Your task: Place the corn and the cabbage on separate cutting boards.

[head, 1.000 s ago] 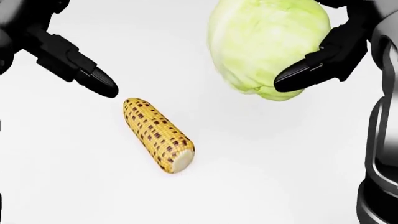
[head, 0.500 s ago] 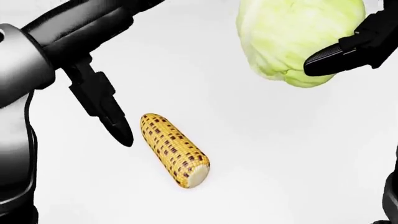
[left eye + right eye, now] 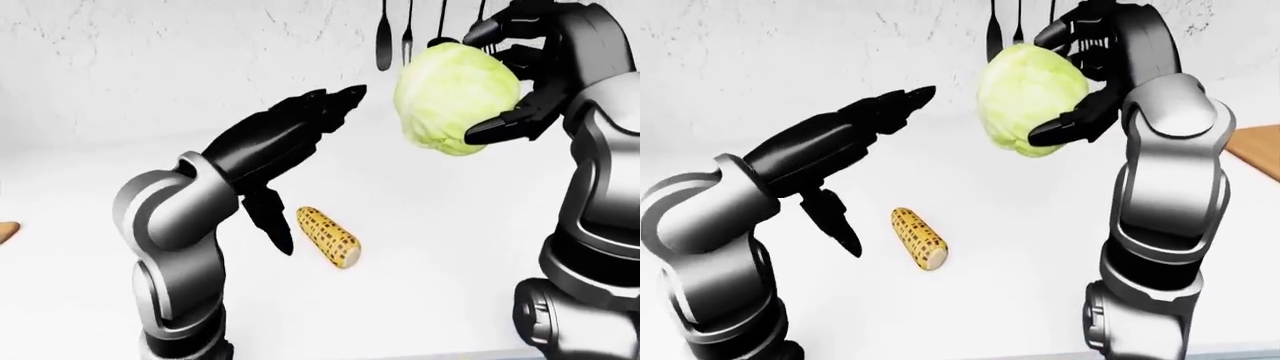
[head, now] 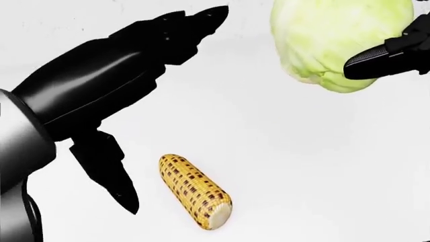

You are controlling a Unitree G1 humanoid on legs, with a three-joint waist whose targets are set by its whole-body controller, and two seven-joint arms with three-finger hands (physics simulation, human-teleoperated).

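Observation:
A pale green cabbage (image 3: 455, 97) hangs high above the white counter, with my right hand (image 3: 478, 84) shut on it, fingers over its top and thumb under its lower right side. The yellow corn cob (image 4: 195, 198) lies on the counter (image 4: 302, 161), cut end toward the bottom right of the head view. My left hand (image 3: 322, 171) is open above and to the left of the corn. Its fingers (image 3: 335, 101) point up and right, and its thumb (image 4: 121, 191) points down beside the cob without touching it.
A wooden cutting board's corner (image 3: 1255, 150) shows at the right edge of the right-eye view. A small brown edge (image 3: 5, 232) shows at the far left of the left-eye view. Dark utensils (image 3: 385, 34) hang on the wall behind the cabbage.
The view has shifted, so the corn sits lower in the head view. My left arm has swung in and its hand has turned, fingers up and thumb down. The cabbage has moved right and up.

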